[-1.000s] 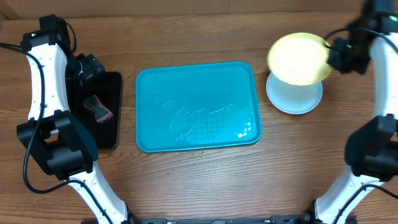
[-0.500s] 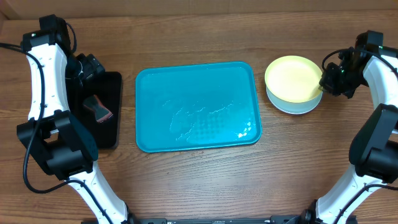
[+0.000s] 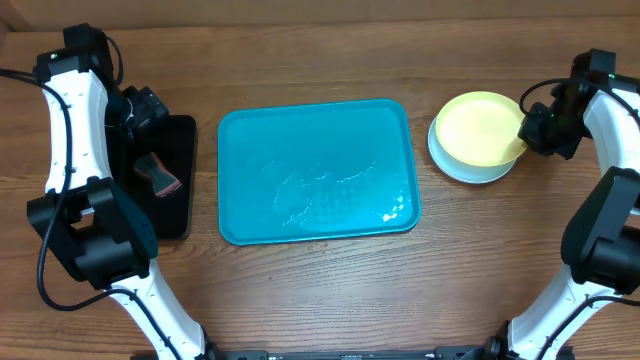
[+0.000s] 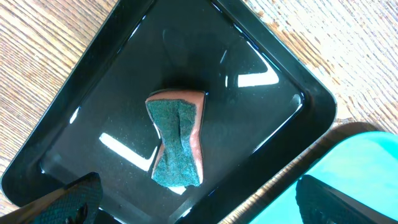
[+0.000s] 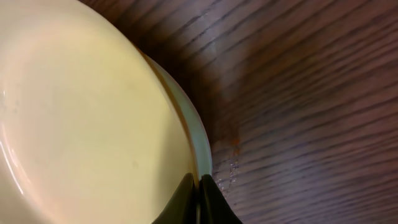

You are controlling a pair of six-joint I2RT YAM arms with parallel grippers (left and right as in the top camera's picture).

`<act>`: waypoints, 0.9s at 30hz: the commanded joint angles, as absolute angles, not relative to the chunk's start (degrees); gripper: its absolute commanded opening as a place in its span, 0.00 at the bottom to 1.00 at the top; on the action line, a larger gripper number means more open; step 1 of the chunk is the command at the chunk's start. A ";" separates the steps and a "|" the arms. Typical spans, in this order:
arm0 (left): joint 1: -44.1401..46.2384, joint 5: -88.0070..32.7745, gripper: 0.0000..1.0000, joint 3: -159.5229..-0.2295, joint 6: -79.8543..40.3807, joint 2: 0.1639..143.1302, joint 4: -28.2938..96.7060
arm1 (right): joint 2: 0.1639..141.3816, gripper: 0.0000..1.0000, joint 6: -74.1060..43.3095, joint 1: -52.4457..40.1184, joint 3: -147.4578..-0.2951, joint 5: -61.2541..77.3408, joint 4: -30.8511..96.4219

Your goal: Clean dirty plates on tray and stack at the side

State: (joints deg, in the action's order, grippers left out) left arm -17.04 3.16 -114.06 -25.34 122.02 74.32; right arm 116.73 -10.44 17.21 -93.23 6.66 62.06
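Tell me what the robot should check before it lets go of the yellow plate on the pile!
1. Right gripper shut on the rim of the round yellow-green plastic plate: ok.
2. Yellow-green plate over the pale round plate below: ok.
3. Plates lined up: not ok, the top one sits off-centre.
4. Top plate lying flat: cannot tell.
5. Top plate free of smears: ok.
6. Large turquoise rectangular plastic tray holds no plates: ok.

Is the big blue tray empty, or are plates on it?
Empty of plates. The tray shows only bare, wet-looking blue; the yellow plate sits on a pale plate beside it.
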 commanded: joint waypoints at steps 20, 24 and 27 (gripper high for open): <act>-17.56 2.76 1.00 -114.87 -25.52 120.73 74.30 | 101.21 0.91 -10.70 12.86 -93.06 10.76 73.30; -17.56 2.76 1.00 -114.87 -25.52 120.73 74.30 | 94.35 1.00 -10.72 12.80 -93.03 10.79 77.69; -17.56 2.76 1.00 -114.87 -25.52 120.73 74.30 | 89.86 1.00 -10.72 12.56 -92.66 10.79 81.97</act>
